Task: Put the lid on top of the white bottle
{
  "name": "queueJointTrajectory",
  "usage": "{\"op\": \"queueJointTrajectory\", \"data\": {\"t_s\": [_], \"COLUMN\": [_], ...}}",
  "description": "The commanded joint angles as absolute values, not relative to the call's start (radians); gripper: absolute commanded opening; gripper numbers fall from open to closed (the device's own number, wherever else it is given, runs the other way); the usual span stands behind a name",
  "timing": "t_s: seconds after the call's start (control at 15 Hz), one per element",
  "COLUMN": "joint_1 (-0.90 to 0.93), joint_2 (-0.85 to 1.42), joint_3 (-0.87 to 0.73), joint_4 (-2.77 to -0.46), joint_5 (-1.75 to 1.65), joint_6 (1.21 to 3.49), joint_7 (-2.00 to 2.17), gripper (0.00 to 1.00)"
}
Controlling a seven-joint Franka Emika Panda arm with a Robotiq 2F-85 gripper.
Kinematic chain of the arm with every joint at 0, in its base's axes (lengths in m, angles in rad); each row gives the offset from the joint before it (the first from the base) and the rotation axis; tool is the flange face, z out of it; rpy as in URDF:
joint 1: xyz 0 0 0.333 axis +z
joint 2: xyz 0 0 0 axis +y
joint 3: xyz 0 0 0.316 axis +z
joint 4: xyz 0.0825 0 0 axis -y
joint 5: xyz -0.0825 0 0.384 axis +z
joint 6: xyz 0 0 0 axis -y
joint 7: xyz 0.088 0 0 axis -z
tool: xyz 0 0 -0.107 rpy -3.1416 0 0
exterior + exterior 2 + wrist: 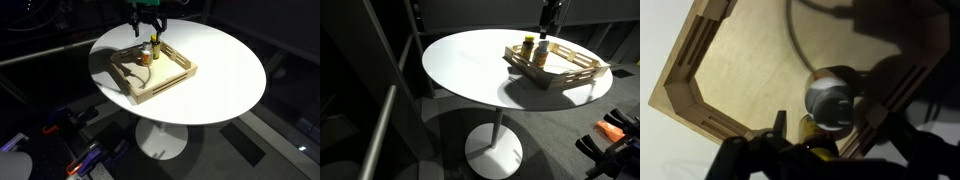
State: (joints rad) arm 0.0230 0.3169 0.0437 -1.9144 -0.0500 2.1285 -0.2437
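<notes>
Spread wide, the hand (148, 30) is held over the lid (830, 95) on the white bottle (145, 54); its label (146, 60) is too small to be read.

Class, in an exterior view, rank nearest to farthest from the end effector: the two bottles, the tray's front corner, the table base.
1. Yellow-capped bottle and white bottle, beneath the end effector; too close to call.
2. Tray's front corner, toward camera.
3. Table base, on floor.

wooden tray (575, 72): on round table (460, 70) | white bottle (542, 53), taller bottle (527, 46): inside tray | tool (548, 29): above them
</notes>
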Motion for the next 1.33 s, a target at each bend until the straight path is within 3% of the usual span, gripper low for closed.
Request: {"op": "queueJointTrajectory", "data": {"t_s": [0.0,1.27], "joint_1": [0.016,0.002], "joint_2": [0.271,0.313], "joint_3": [0.040,-0.009], "joint_4": [-1.935,-1.969], "joint_5": [-0.057,-0.072], "joint_6": [2.109,2.227], "joint_7": [-0.225,-0.120], "gripper": [1.00,1.00]}}
